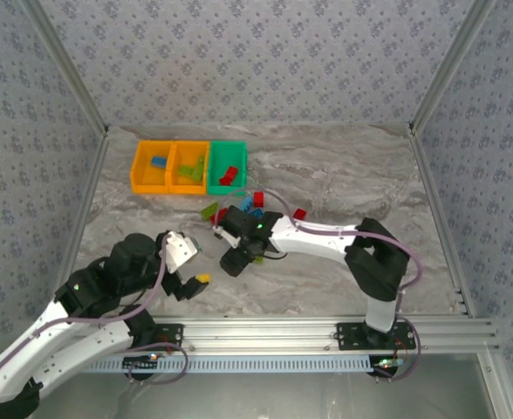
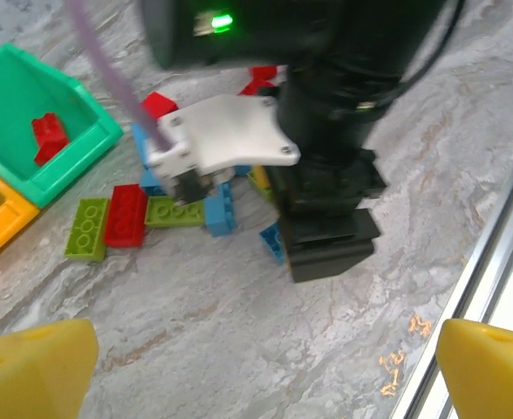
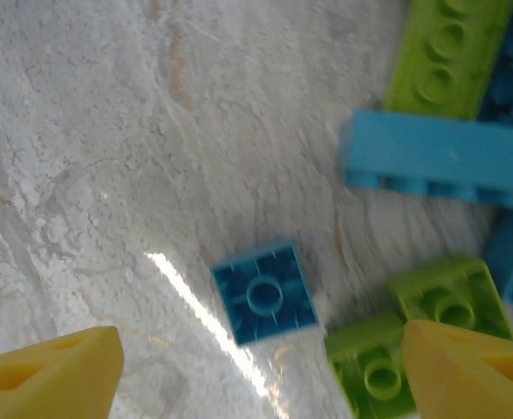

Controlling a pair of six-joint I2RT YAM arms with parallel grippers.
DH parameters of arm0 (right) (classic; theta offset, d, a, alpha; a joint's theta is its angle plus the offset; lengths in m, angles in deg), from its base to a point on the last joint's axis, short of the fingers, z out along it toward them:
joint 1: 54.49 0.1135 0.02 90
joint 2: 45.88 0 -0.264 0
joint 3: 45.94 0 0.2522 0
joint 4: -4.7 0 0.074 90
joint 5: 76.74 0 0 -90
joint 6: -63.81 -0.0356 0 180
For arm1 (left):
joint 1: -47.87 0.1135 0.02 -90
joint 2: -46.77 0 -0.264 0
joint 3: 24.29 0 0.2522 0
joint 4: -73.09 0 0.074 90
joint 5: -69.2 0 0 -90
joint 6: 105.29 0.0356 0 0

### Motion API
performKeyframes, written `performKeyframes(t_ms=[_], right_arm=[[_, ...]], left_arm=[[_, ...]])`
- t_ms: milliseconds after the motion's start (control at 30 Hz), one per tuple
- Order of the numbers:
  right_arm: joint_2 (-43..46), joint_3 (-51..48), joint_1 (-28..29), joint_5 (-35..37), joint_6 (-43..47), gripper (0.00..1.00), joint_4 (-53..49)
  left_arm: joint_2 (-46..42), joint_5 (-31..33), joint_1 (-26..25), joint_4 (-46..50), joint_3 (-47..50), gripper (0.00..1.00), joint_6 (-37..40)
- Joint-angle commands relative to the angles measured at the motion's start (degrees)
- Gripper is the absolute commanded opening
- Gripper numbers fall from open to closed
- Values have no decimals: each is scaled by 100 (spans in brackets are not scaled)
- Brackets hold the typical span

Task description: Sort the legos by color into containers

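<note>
Three joined containers stand at the back left: an orange one [image 1: 143, 179] holding a blue lego, an orange one [image 1: 180, 182] holding lime legos, and a green one [image 1: 215, 179] holding red legos. Loose legos [image 1: 248, 206] in red, blue and lime lie in front of them. My right gripper [image 1: 236, 260] points down at the near edge of that pile. It is open, and a small blue lego [image 3: 265, 294] lies upside down on the table between its yellow fingertips [image 3: 56, 375], touching neither. My left gripper [image 1: 191, 286] hovers wide open over bare table, left of the right gripper [image 2: 326, 227].
In the left wrist view, lime [image 2: 86, 229], red [image 2: 126, 214] and blue [image 2: 220, 209] bricks lie beside the green bin [image 2: 73, 140]. A single red brick [image 1: 299, 213] lies apart to the right. The aluminium rail [image 1: 326, 330] borders the near edge.
</note>
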Motion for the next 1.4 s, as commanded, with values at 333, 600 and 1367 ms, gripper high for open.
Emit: performKeyframes(t_ms=[333,600,1367], right_arm=[[-754,155,13,20,353,51,-159],[-243,70,-26,39,211,19,-60],[-804,2446,-1112,-596,-682,19,2125]], left_arm=[[-821,-1101,-42,-686,874,99,506],[-1201,-1166,-41,-1014,1138,99,454],[-1052,2315,801,-893,691,99,-1107]])
